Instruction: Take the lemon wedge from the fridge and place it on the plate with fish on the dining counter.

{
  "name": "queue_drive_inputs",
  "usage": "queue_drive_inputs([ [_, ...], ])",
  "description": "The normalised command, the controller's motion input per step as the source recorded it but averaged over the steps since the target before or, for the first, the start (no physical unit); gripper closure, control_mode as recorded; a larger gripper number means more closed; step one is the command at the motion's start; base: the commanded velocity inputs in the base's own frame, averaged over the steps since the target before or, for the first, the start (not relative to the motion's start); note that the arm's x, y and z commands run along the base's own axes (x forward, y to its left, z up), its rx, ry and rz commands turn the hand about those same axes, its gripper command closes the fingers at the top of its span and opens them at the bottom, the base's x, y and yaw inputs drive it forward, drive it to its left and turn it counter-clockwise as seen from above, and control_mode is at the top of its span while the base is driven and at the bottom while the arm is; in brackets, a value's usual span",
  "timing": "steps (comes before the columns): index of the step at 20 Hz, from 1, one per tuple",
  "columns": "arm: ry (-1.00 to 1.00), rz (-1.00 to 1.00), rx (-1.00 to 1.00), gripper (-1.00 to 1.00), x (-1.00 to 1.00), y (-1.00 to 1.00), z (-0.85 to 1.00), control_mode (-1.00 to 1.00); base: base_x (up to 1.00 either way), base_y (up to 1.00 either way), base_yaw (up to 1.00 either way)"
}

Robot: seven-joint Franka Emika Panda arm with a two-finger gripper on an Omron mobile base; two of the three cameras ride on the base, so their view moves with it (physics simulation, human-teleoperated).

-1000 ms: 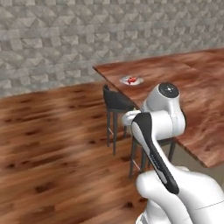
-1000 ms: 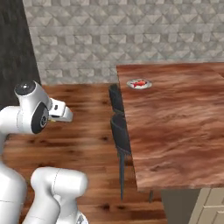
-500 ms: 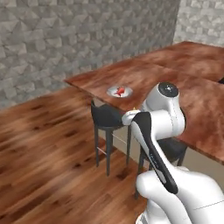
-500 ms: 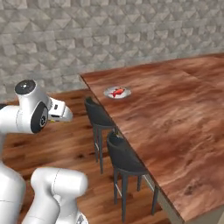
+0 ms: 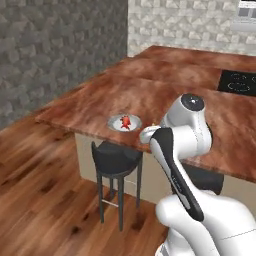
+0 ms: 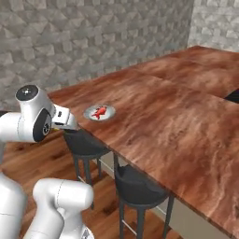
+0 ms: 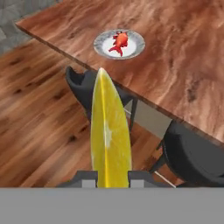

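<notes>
The pincer [image 7: 111, 177] is clamping the lemon wedge [image 7: 109, 135] upright between its jaws, carrying it toward the plate with fish [image 7: 119, 43] lying ahead on the dining counter [image 7: 183, 57].

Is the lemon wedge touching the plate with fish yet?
Apart. In the hand view the lemon wedge stands clamped at the gripper, while the plate with fish lies ahead on the dining counter.

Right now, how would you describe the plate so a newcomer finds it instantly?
Find the dining counter, the broad reddish-brown island top. Near its edge, above a black stool, sits the plate with fish: small, round, pale grey, carrying a reddish-orange fish.
</notes>
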Motion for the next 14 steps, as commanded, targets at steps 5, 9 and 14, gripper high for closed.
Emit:
queue_drive_inputs([
  [5, 0.00, 0.00, 0.00, 1.00, 0.00, 0.00, 0.00, 1.00, 0.53, 1.00, -0.60],
  [9, 0.00, 0.00, 0.00, 1.00, 0.00, 0.00, 0.00, 1.00, 0.83, 1.00, -0.59],
  [14, 0.00, 0.00, 0.00, 1.00, 0.00, 0.00, 0.00, 1.00, 0.97, 0.67, -0.37],
])
